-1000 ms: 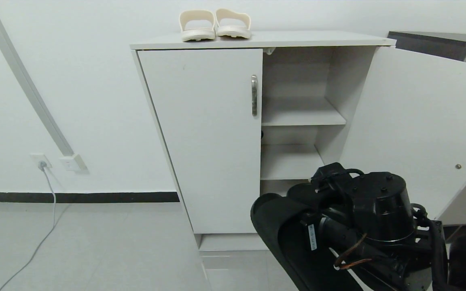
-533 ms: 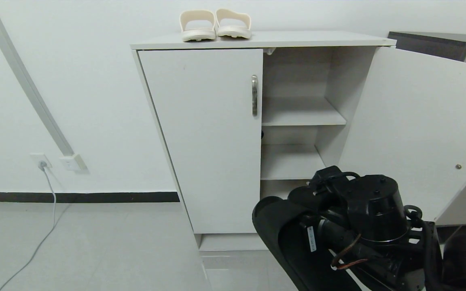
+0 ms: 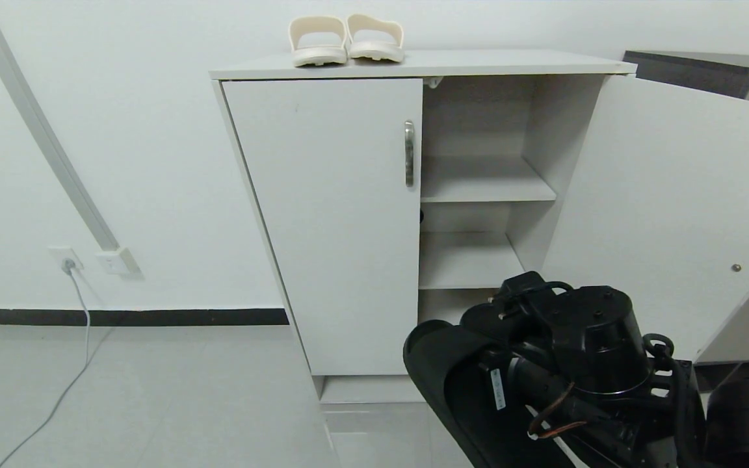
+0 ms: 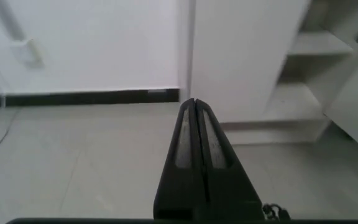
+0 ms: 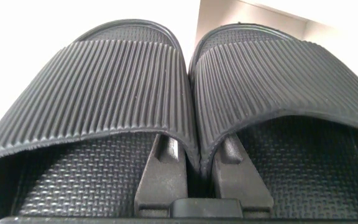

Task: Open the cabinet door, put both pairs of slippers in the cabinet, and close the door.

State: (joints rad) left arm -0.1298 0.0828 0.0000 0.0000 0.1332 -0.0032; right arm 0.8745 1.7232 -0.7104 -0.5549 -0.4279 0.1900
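Observation:
A white cabinet (image 3: 322,227) stands against the wall, its left door closed and its right door (image 3: 667,208) swung wide open, showing bare shelves (image 3: 478,188). A cream pair of slippers (image 3: 346,40) rests on the cabinet's top. Low in front of the open side, my right arm holds a black pair of slippers (image 3: 443,364). In the right wrist view my right gripper (image 5: 194,171) is shut on the two black slippers (image 5: 117,87), pinching their inner sides together under the ribbed straps. My left gripper (image 4: 194,106) is shut and holds nothing, above the floor left of the cabinet.
A wall socket with a grey cable (image 3: 65,263) and a slanted conduit (image 3: 36,130) are on the wall at the left. A dark piece of furniture (image 3: 706,68) stands behind the open door. Open floor (image 3: 153,396) lies to the cabinet's left.
My right arm with the black slippers has shifted slightly left and down. The cabinet and cream slippers have not moved.

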